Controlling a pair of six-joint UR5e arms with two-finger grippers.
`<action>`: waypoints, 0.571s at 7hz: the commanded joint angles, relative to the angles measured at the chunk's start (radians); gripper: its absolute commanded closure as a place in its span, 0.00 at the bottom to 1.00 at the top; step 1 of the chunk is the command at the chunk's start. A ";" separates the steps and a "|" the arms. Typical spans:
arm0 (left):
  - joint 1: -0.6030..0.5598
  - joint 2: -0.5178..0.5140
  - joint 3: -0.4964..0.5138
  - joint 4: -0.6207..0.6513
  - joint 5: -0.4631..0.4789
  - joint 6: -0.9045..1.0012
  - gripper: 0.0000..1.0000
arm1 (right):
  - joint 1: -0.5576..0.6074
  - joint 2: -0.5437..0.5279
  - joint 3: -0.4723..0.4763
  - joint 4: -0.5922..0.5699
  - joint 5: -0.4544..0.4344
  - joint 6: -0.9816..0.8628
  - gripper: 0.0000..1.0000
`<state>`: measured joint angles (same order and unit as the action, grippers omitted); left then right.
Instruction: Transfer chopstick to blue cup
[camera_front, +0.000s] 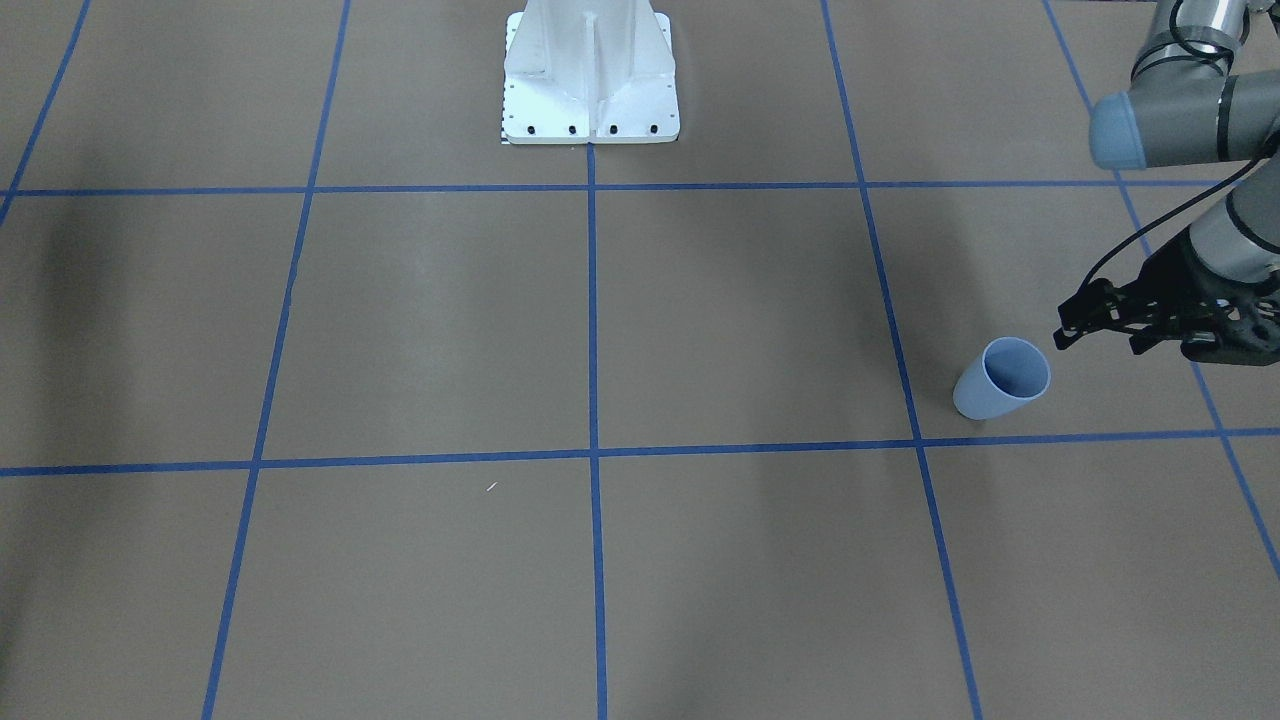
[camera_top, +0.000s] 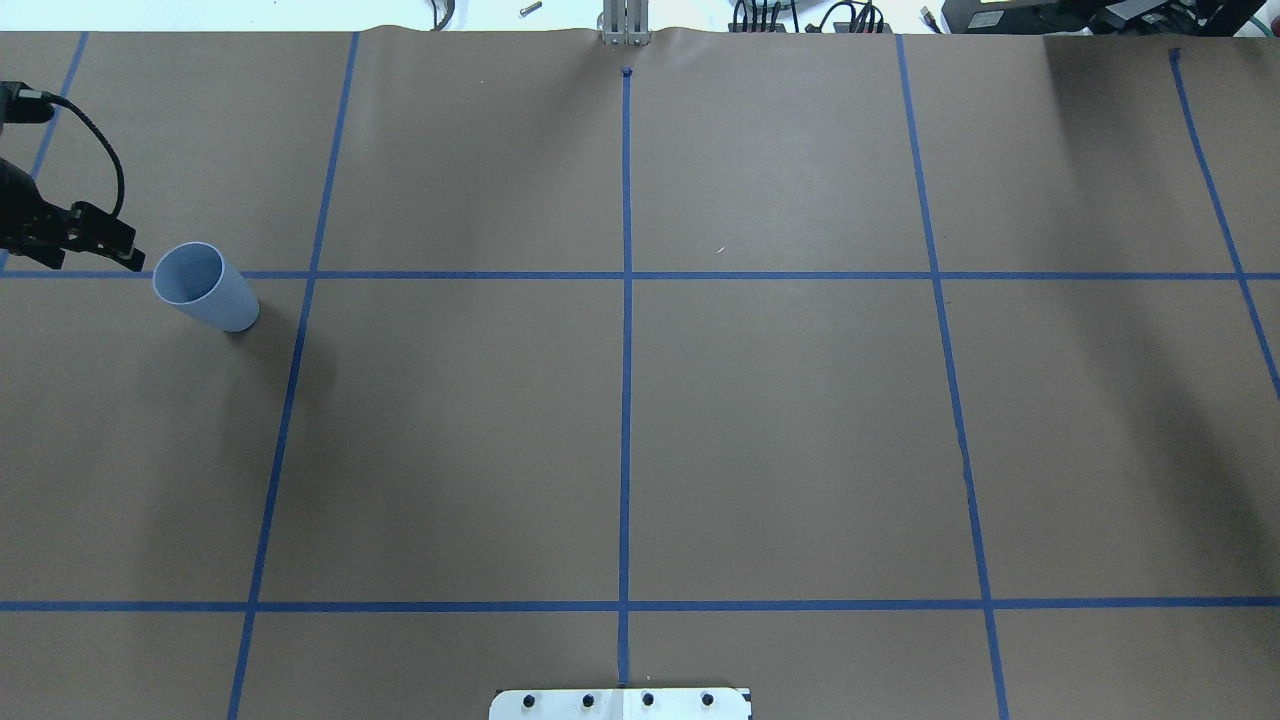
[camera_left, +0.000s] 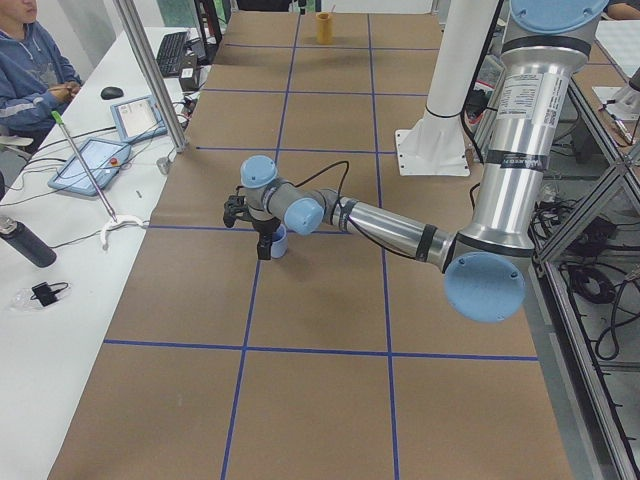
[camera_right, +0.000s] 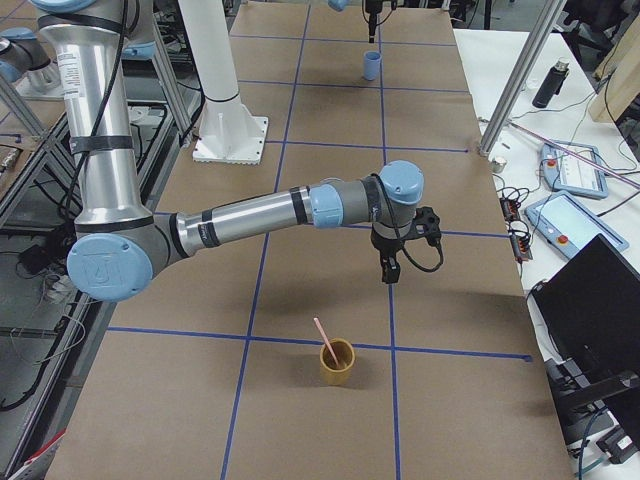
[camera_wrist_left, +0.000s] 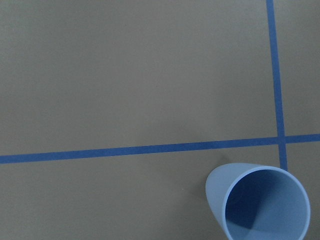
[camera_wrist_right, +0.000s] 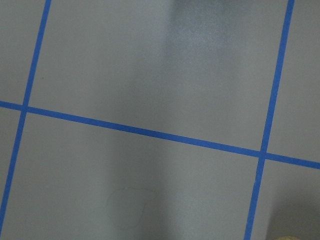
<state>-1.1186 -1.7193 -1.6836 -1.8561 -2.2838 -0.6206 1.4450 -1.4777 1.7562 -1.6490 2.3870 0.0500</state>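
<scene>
Since the chopstick (camera_right: 324, 338) stands in a yellow cup (camera_right: 337, 368) at the right end of the tabletop (camera_front: 450, 320), and not in the blue cup (camera_front: 1003, 378), the transfer is judged not yet begun.

Item 1, chopstick: pale, thin, leaning; lower end inside the yellow cup, upper part bare above the rim.

Item 2, blue cup: upright, nothing inside; at the left end, well apart from the yellow cup.

Item 3, right gripper (camera_right: 388, 272): pointing down above bare tabletop, near the yellow cup, touching nothing. Whether its fingers are apart or together cannot be told from the side view; its wrist camera shows no fingers.

Item 4, left gripper (camera_front: 1070, 325): just beside the blue cup, apart from it, holding nothing visible. Fingers dark and foreshortened; apart or together cannot be told.

Step in hand, as judged: left arm reaches for the blue cup.

Handling notes: spread the fingers before descent; come over the bare upper part, matching its lean; close on the chopstick above the rim, not against the cup wall; lift along the chopstick's own line so that the light cup neither tips nor rides up.

Risk: a thin chopstick may swivel in a loose pinch.
</scene>
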 joint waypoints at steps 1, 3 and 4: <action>0.022 -0.011 0.019 -0.022 0.009 -0.022 0.03 | 0.000 -0.001 0.000 0.000 0.000 0.002 0.00; 0.022 -0.058 0.083 -0.022 0.007 -0.024 0.03 | 0.000 -0.001 -0.003 0.000 0.000 0.002 0.00; 0.022 -0.086 0.114 -0.022 0.007 -0.025 0.03 | 0.000 -0.001 -0.001 0.000 0.001 0.002 0.00</action>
<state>-1.0973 -1.7728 -1.6103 -1.8773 -2.2763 -0.6445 1.4450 -1.4786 1.7545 -1.6490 2.3875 0.0521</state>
